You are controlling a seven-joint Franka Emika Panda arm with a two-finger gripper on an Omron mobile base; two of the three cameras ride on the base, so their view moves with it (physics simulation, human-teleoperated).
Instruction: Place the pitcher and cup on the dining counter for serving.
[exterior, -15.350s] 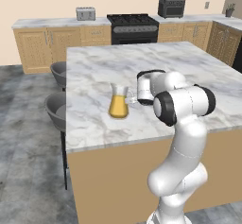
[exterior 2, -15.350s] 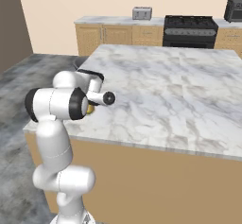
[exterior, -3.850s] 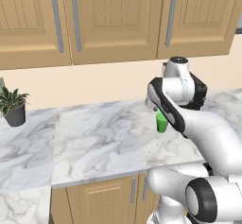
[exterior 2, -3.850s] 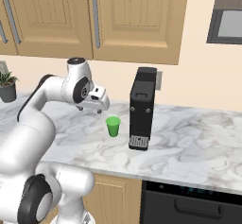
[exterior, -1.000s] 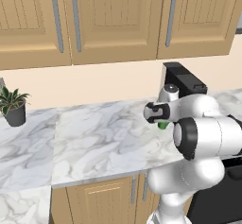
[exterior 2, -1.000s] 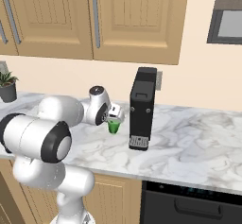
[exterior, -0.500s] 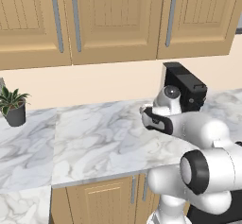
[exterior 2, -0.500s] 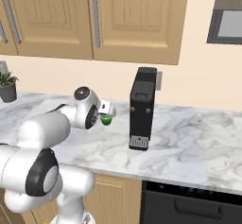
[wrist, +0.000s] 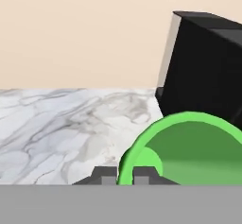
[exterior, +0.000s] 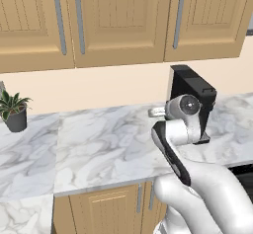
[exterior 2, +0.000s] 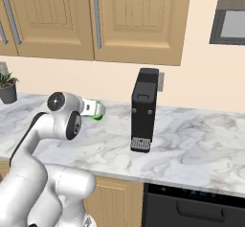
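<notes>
My gripper (exterior 2: 94,109) is shut on the cup (exterior 2: 99,116), a small bright green cylinder held above the marble wall counter (exterior 2: 191,140), left of the black coffee machine (exterior 2: 144,108). In the hand view the cup (wrist: 198,152) opens toward the camera at the lower right. Its rim is pinched between the two dark tips of the gripper (wrist: 125,175). In the left base view the arm's wrist (exterior: 182,110) hides the hand and cup. The pitcher and the dining counter are out of view.
The coffee machine (exterior: 195,102) stands against the wall just right of the hand. A potted plant (exterior: 15,112) sits at the counter's far left. Wooden wall cabinets (exterior 2: 139,20) hang overhead. A dark oven front (exterior 2: 191,207) lies below the counter at the right.
The gripper has carried the cup up and a little to the left, still near the coffee machine. The jaws stay closed on it.
</notes>
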